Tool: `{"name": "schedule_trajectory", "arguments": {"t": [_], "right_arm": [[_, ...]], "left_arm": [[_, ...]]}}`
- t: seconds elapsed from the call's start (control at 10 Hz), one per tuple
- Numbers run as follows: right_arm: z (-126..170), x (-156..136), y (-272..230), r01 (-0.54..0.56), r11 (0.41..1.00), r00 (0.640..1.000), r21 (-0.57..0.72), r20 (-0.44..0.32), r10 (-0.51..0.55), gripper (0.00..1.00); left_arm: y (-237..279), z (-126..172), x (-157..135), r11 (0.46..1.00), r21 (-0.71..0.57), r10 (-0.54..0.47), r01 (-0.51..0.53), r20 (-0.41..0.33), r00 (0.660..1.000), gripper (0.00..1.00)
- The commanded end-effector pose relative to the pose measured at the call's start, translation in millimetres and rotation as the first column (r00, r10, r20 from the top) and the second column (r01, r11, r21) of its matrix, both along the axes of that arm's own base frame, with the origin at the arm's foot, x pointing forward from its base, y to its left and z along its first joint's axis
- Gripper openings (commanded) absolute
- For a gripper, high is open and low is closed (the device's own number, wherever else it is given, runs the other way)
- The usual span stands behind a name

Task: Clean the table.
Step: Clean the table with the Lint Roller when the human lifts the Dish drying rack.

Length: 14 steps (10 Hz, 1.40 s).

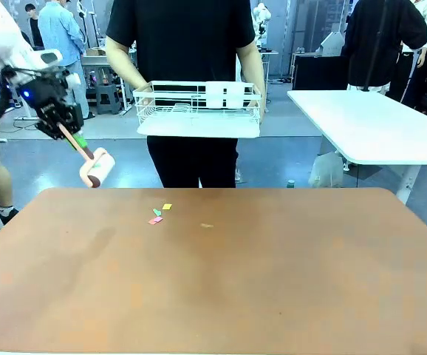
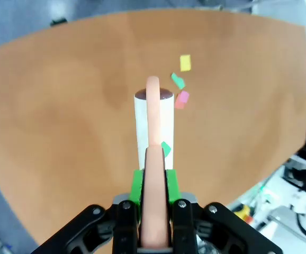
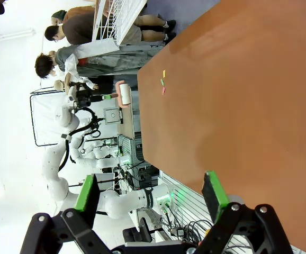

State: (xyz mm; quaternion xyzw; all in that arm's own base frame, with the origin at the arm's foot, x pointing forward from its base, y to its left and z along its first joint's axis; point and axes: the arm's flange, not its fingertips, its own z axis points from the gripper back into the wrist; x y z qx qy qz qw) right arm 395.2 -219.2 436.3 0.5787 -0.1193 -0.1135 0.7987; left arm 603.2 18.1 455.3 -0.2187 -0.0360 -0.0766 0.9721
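Green-padded, the left claw (image 2: 154,182) is clamped tight on the salmon-pink handle (image 2: 154,211) of a lint roller (image 2: 154,127). The handle runs straight out between the two fingers, and the white roll lies across its far end. One small green scrap (image 2: 165,149) sticks on the white roll.

In the front view the left claw (image 1: 69,132) holds the lint roller (image 1: 97,167) tilted downward in the air, near the far left corner of the table (image 1: 236,281), and the roll does not touch the top. The reddish-brown table lies wide below both arms. On it, toward the far edge and left of the middle, lie a few paper scraps (image 1: 158,214), yellow, green and pink, close together.

The right claw (image 3: 150,193) is spread wide with nothing between its fingers, over an edge of the table (image 3: 237,95).

At the far side a person (image 1: 184,37) stands and holds a white wire rack (image 1: 199,107) with both hands, above the floor and behind the table.
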Motion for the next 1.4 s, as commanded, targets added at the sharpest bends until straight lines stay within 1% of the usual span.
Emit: {"name": "schedule_trajectory", "arguments": {"t": [0.0, 0.1, 0.2, 0.3, 0.4, 0.6, 0.7, 0.8, 0.9, 1.0, 1.1, 1.3], "right_arm": [[3, 1, 0, -0.005, 1.000, 1.000, 0.010, 0.026, 0.005, 1.00], [3, 1, 0, -0.005, 1.000, 1.000, 0.010, 0.026, 0.005, 1.00], [3, 1, 0, -0.005, 1.000, 1.000, 0.010, 0.026, 0.005, 1.00], [3, 1, 0, -0.005, 1.000, 1.000, 0.010, 0.026, 0.005, 1.00], [3, 1, 0, -0.005, 1.000, 1.000, 0.010, 0.026, 0.005, 1.00], [3, 1, 0, -0.005, 1.000, 1.000, 0.010, 0.026, 0.005, 1.00], [3, 1, 0, -0.005, 1.000, 1.000, 0.010, 0.026, 0.005, 1.00], [3, 1, 0, -0.005, 1.000, 1.000, 0.010, 0.026, 0.005, 1.00], [3, 1, 0, -0.005, 1.000, 1.000, 0.010, 0.026, 0.005, 1.00], [3, 1, 0, -0.005, 1.000, 1.000, 0.010, 0.026, 0.005, 1.00], [3, 1, 0, -0.005, 1.000, 1.000, 0.010, 0.026, 0.005, 1.00], [3, 1, 0, -0.005, 1.000, 1.000, 0.010, 0.026, 0.005, 1.00]], "left_arm": [[1, -8, 12, 0.997, -0.056, 0.058, -0.061, -0.043, 0.997, 0.21], [1, -14, 12, 0.995, -0.060, 0.080, -0.082, -0.040, 0.996, 0.21], [1, -14, 9, 0.990, -0.076, 0.116, -0.117, -0.024, 0.993, 0.21], [4, 4, 1, 0.980, -0.102, 0.176, -0.171, 0.042, 0.984, 0.21], [3, -28, 10, 0.996, -0.050, 0.066, -0.069, -0.055, 0.996, 0.21], [3, -28, 10, 0.996, -0.050, 0.066, -0.069, -0.055, 0.996, 0.21], [5, -17, 10, 0.992, -0.066, 0.101, -0.103, -0.033, 0.994, 0.21], [11, -49, 5, 0.992, -0.085, 0.082, -0.089, -0.075, 0.994, 0.21], [9, -73, 7, 0.986, -0.140, 0.085, -0.094, -0.070, 0.994, 0.21], [1, -87, 11, 0.976, -0.204, 0.065, -0.076, -0.061, 0.996, 0.21], [-9, -98, 12, 0.980, -0.189, 0.058, -0.066, -0.046, 0.997, 0.21], [-20, -117, 13, 0.966, -0.250, 0.045, -0.061, -0.071, 0.996, 0.21]]}}
